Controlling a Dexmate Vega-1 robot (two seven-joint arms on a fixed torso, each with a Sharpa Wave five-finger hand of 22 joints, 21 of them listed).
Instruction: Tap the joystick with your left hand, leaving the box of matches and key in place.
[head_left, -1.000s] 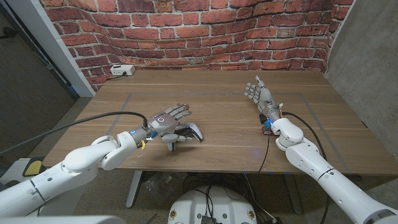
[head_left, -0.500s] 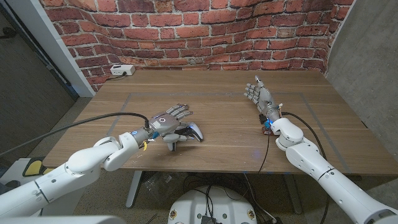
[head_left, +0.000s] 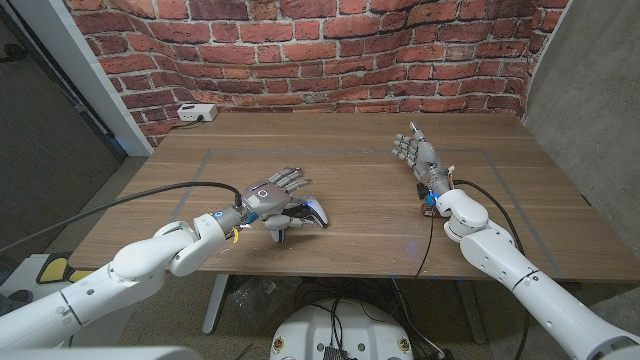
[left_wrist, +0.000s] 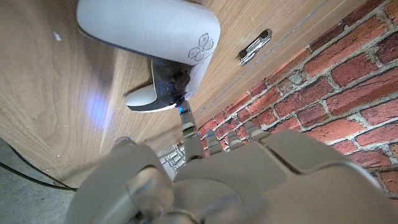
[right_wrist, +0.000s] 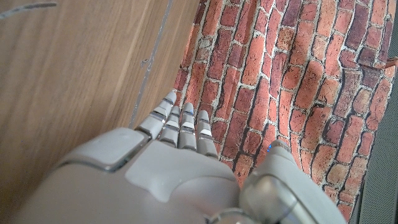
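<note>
The left hand (head_left: 272, 195) is hovering palm-down over the joystick (head_left: 305, 212), fingers extended and spread, gripping nothing. In the left wrist view, one fingertip (left_wrist: 185, 116) is meeting the dark centre section of the joystick (left_wrist: 163, 51). The joystick, a white gamepad, is lying on the table (head_left: 350, 150) near its front edge, left of centre, mostly under the hand. In that wrist view a small metal object, possibly the key (left_wrist: 255, 46), is lying on the wood beyond the joystick, apart from it.

The right hand (head_left: 417, 154) is hovering edge-on above the table's right side, fingers straight and apart, empty. A white box (head_left: 196, 113) is sitting at the far left corner by the brick wall (head_left: 330, 50).
</note>
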